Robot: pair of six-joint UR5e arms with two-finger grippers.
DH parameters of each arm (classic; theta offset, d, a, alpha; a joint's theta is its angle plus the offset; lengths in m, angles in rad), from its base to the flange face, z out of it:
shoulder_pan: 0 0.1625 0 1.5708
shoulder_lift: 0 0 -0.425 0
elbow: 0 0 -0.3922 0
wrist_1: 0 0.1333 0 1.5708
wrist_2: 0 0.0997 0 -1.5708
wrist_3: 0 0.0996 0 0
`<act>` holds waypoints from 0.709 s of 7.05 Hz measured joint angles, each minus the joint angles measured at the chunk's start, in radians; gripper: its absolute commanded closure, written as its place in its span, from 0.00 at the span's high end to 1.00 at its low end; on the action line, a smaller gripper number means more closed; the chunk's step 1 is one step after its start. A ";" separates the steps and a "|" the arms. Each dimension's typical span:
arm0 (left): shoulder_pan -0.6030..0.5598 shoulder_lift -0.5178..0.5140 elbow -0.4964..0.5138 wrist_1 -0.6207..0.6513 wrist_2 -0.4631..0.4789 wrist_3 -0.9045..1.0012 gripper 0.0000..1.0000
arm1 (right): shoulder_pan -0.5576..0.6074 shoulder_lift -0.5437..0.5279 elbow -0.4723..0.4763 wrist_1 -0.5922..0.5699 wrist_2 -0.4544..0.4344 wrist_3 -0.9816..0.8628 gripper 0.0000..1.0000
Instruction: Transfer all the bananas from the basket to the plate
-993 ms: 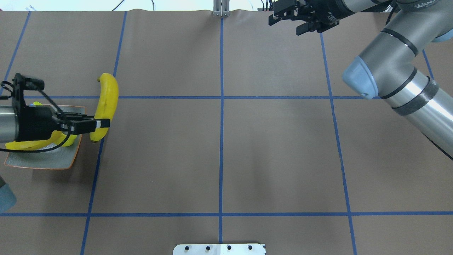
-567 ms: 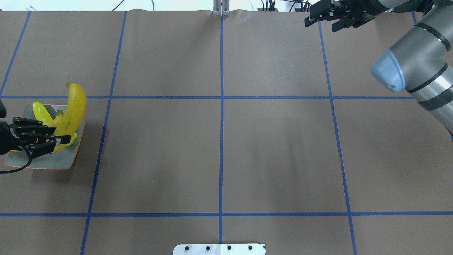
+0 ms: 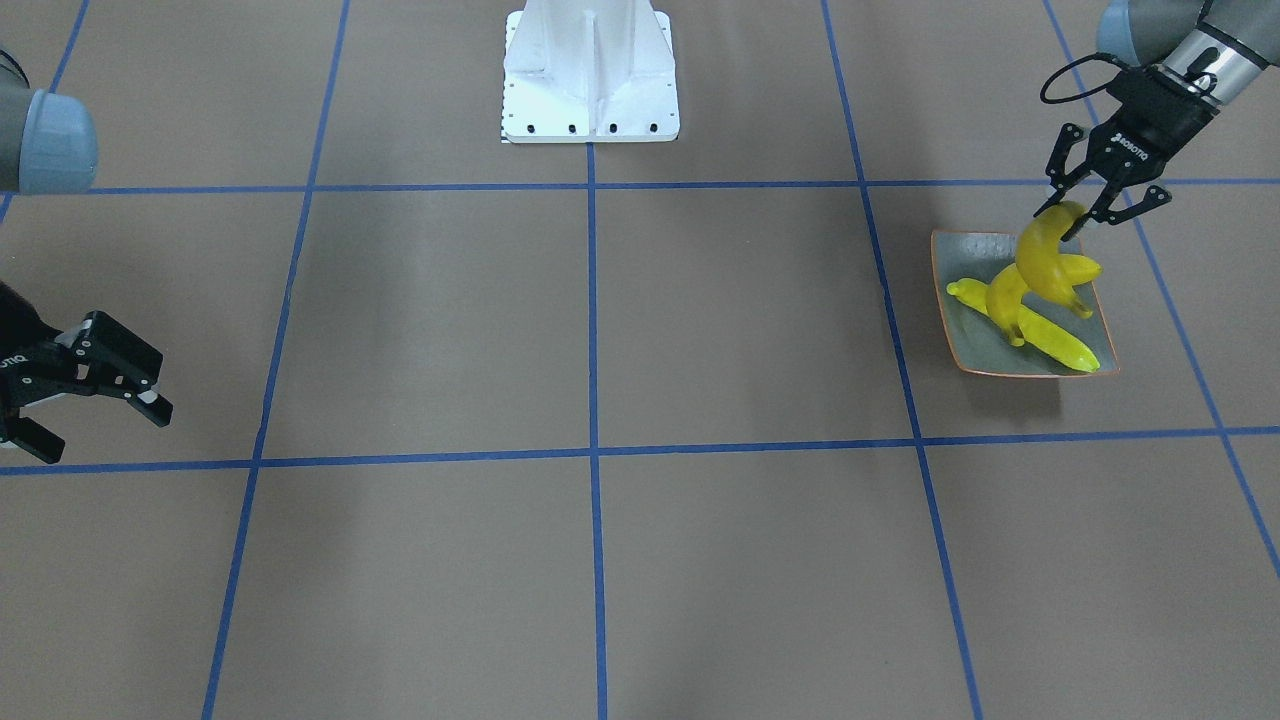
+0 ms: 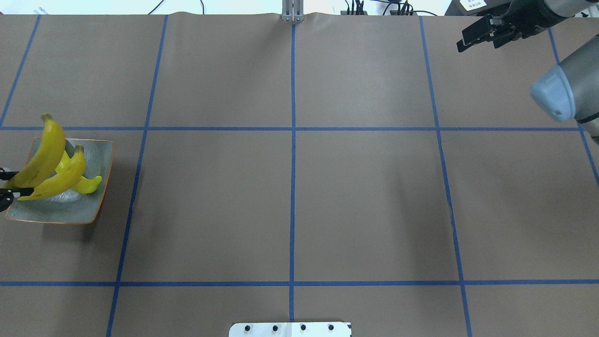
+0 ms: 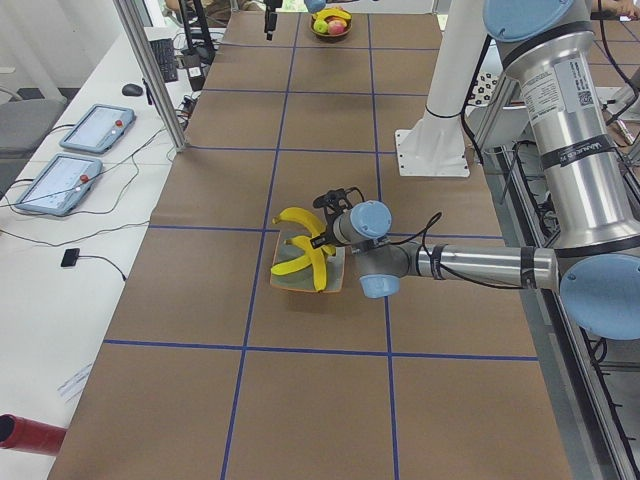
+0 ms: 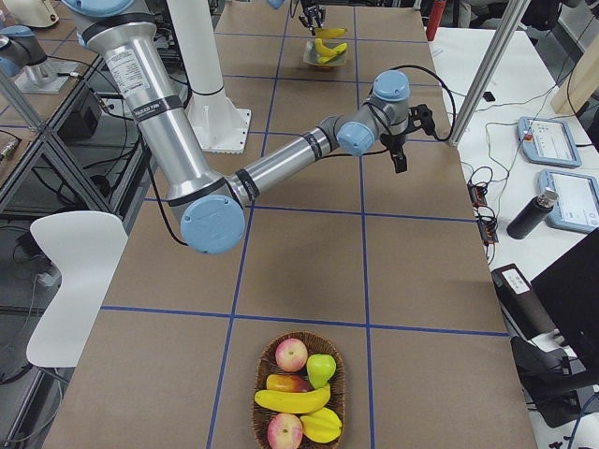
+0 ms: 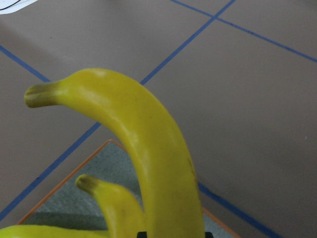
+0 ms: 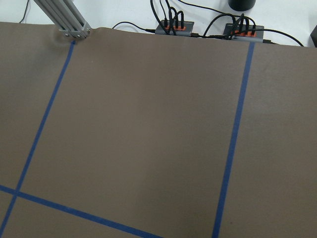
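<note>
The plate (image 4: 96, 157) sits at the table's left and also shows in the front view (image 3: 968, 330). Two bananas (image 4: 63, 177) lie across it. My left gripper (image 3: 1082, 210) is shut on the end of a third banana (image 3: 1045, 258), which arches up over the others and fills the left wrist view (image 7: 158, 163). My right gripper (image 3: 98, 425) is open and empty, far off at the table's back right (image 4: 481, 35). The basket (image 6: 264, 369) at the table's right end holds another banana (image 6: 293, 400) among other fruit.
The basket also holds apples (image 6: 291, 354) and a green pear (image 6: 321, 369). The robot's white base (image 3: 590, 75) stands at the near middle edge. Blue tape lines grid the brown table.
My left gripper carried the banana leftward from beside the plate to over it. My right gripper swung to the right along the table's far edge.
</note>
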 measured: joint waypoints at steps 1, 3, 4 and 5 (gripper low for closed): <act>0.001 -0.002 0.015 0.003 0.020 0.035 0.00 | 0.005 -0.008 0.002 -0.001 0.000 -0.006 1.00; 0.025 -0.032 0.055 0.008 0.056 0.051 0.07 | 0.011 -0.018 0.001 -0.002 0.000 -0.008 1.00; 0.047 -0.046 0.069 0.009 0.064 0.052 0.15 | 0.012 -0.022 0.000 -0.003 0.000 -0.007 1.00; 0.073 -0.052 0.074 0.009 0.072 0.052 0.18 | 0.012 -0.025 -0.001 -0.002 0.000 -0.006 1.00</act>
